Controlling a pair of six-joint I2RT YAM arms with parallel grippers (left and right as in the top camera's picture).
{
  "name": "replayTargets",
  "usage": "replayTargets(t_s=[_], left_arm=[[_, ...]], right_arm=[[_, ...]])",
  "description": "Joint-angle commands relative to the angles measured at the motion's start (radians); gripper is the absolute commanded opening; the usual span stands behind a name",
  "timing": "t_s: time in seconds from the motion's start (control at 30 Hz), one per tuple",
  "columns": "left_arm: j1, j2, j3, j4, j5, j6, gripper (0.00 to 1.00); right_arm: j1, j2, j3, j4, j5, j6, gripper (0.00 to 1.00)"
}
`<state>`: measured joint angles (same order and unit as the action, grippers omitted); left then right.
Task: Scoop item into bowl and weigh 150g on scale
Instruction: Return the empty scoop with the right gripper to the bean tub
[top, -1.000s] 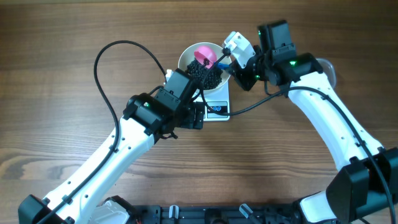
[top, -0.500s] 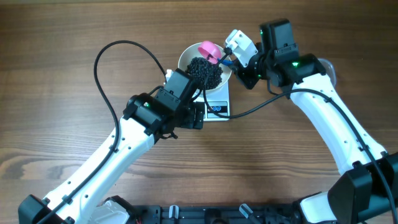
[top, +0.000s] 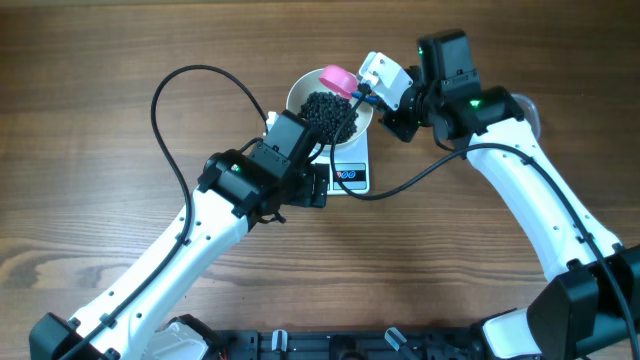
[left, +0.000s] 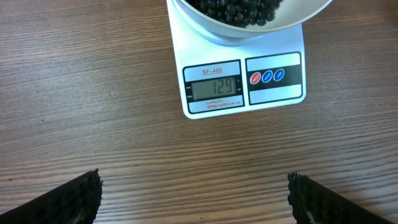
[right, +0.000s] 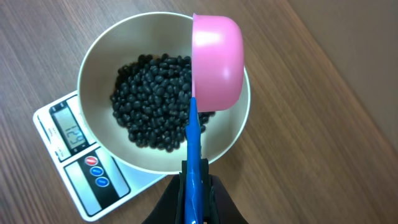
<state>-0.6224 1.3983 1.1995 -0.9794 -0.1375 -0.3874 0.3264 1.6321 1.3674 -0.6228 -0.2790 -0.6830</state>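
The white bowl (top: 296, 90) stands on the scale (top: 350, 177) and holds a heap of the black item (top: 330, 112). My right gripper (top: 368, 96) is shut on the blue handle of a pink scoop (top: 336, 78). The scoop (right: 216, 62) is turned on its side over the bowl's (right: 93, 74) far rim, above the item (right: 152, 99), handle clamped in the right gripper (right: 194, 199). My left gripper (left: 194, 196) is open and empty above bare wood in front of the scale (left: 277, 56), whose display reads 129. The bowl (left: 249, 28) shows at the top edge.
A clear tub (top: 530, 110) peeks out behind the right arm at the right. A black cable (top: 170, 100) loops over the table left of the bowl, and the right arm's cable (top: 400, 175) hangs beside the scale.
The right gripper has lifted the scoop off the heap and shifted it a little toward the bowl's far rim, turning it on its side. The left arm has stayed still.
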Motion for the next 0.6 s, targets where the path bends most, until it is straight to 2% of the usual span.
replayTargets(t_s=[0.0,0.07,0.1,0.17,0.23,0.37,0.47,0.57], left_arm=[[-0.001,-0.014,-0.006,0.003,-0.013,-0.013,1.00],[-0.002,-0.014,-0.007,0.003,-0.013,-0.013,1.00],[-0.002,-0.014,-0.007,0.003,-0.013,-0.013,1.00],[-0.002,-0.014,-0.007,0.003,-0.013,-0.013,1.00],[-0.001,-0.014,-0.006,0.003,-0.013,-0.013,1.00],[-0.002,-0.014,-0.007,0.003,-0.013,-0.013,1.00],[-0.002,-0.014,-0.007,0.003,-0.013,-0.013,1.00],[-0.001,-0.014,-0.006,0.003,-0.013,-0.013,1.00]], right_arm=[[0.024,-0.020,0.012,0.009,0.014,-0.023,0.04],[0.050,-0.020,0.012,0.013,0.014,-0.015,0.04],[0.059,-0.021,0.012,0.024,0.013,0.045,0.04],[0.059,-0.020,0.012,0.035,-0.044,0.255,0.04],[0.041,-0.022,0.012,0.035,0.019,0.374,0.04],[-0.052,-0.065,0.012,0.035,0.039,0.369,0.04],[-0.221,-0.144,0.012,0.033,0.047,0.433,0.04],[-0.382,-0.196,0.012,-0.005,0.048,0.435,0.04]])
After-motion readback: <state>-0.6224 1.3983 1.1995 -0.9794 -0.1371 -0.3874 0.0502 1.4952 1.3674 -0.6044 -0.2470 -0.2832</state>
